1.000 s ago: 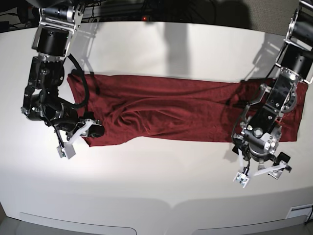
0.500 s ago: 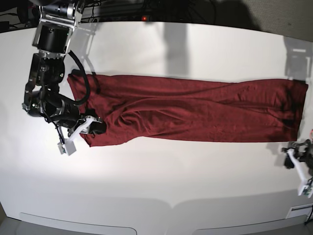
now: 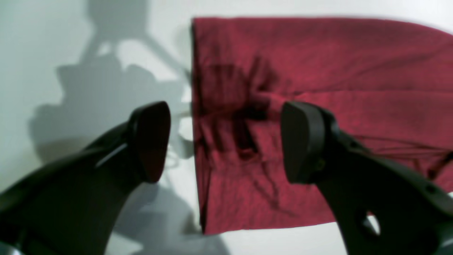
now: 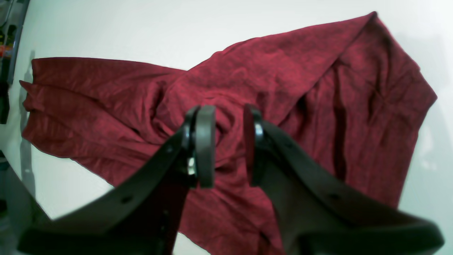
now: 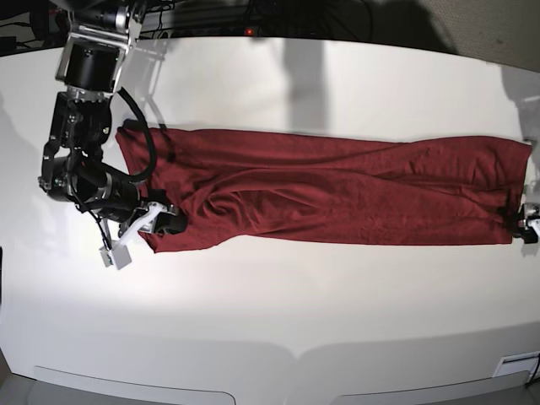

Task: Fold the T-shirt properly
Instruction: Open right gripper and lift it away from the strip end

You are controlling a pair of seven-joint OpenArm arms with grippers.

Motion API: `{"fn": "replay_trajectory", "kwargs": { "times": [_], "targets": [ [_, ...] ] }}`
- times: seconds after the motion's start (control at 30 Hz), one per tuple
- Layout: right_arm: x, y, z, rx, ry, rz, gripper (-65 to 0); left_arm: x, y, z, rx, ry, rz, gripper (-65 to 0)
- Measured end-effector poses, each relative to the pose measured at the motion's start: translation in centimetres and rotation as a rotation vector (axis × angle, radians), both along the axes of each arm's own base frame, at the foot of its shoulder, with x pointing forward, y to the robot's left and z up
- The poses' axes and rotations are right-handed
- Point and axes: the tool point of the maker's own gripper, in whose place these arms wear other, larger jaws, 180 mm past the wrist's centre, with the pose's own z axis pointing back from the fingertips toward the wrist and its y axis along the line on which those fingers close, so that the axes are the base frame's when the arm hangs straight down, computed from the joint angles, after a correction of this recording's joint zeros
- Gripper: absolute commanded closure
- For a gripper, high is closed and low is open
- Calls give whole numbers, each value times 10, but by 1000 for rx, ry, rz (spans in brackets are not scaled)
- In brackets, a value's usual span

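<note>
T-shirt [image 5: 337,192] fabric is seen spread as a long band across the table's [image 5: 278,321] middle, apparently folded lengthwise only, with crosswise folds judged outstanding; the left gripper [image 3: 226,141] is held wide apart, the right gripper [image 4: 229,145] narrowly parted, nothing clamped.

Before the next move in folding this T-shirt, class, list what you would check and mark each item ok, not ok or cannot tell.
1. T-shirt laid out in a long strip on the table: ok.
2. Fabric smooth: not ok, wrinkles bunch near the right gripper.
3. Left gripper open, empty: ok.
4. Left gripper facing the shirt's end edge: ok.
5. Right gripper holding cloth: cannot tell.
</note>
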Motion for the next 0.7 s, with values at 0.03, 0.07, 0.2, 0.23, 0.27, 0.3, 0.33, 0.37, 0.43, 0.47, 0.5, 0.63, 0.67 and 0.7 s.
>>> {"fn": "replay_trajectory", "kwargs": {
  "times": [0.03,0.07,0.2,0.23,0.27,0.3,0.33,0.37,0.43,0.47,0.5,0.63,0.67,0.7],
  "targets": [
    [-2,3,2,20,5,9,-147,0,-2,-1,-17,-1,-7,-455],
    [-2,6,5,42,-1,14,-147,-1,-4,-2,-39,1,-9,-455],
    [-9,9,20,36,-62,24,-147,-12,-5,-16,-81,34,-6,-455],
    [-13,9,23,20,-83,24,-147,-14,-4,-19,-82,43,0,-455],
    [-18,9,26,-3,-100,27,-147,-15,-4,-20,-84,45,3,-455],
    [-23,9,29,-20,-114,33,-147,-15,-4,-20,-85,45,4,-455],
    [-30,10,33,-34,-127,41,-147,-14,-5,-20,-87,44,3,-455],
    [-36,12,37,-47,-140,49,-147,-13,-6,-19,-89,40,3,-455],
    [-47,15,43,-69,-161,64,-147,-11,-9,-19,-96,36,-2,-455],
    [-51,17,45,-74,-170,70,-147,-11,-10,-20,-98,37,-3,-455],
    [-55,18,47,-79,-174,75,-147,-11,-12,-21,-102,38,-4,-455],
    [-80,22,37,-91,-136,91,-147,-10,-21,-24,-113,42,-13,-455],
    [-88,23,33,-88,-119,95,-147,-9,-22,-25,-118,41,-15,-455],
    [-95,24,28,-89,-100,97,-147,-9,-24,-25,-120,41,-17,-455]
  ]
}}
